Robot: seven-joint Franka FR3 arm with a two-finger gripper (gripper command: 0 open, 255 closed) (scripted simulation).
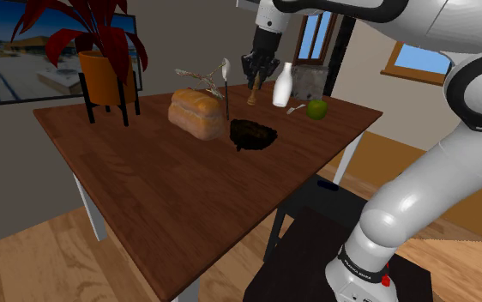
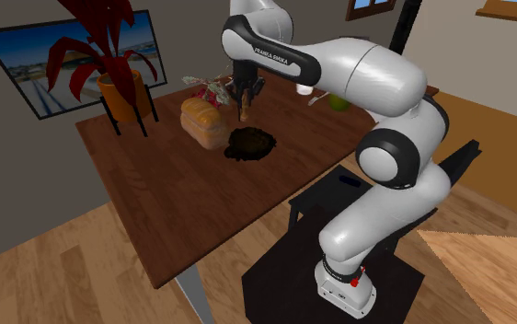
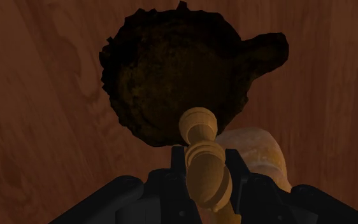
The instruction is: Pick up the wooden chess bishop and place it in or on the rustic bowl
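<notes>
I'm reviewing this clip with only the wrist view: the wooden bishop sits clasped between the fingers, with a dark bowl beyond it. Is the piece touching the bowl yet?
Observer: No. In the shoulder view the bishop hangs from the gripper in the air, higher than the rim of the dark bowl and not touching it.
Operator: Is anything standing near the hand?
Observer: A white bottle stands upright on the table, just to the shoulder view's right of the gripper.
Operator: What lies beyond that?
Observer: A green round fruit, further to that view's right, near the table edge.
</notes>
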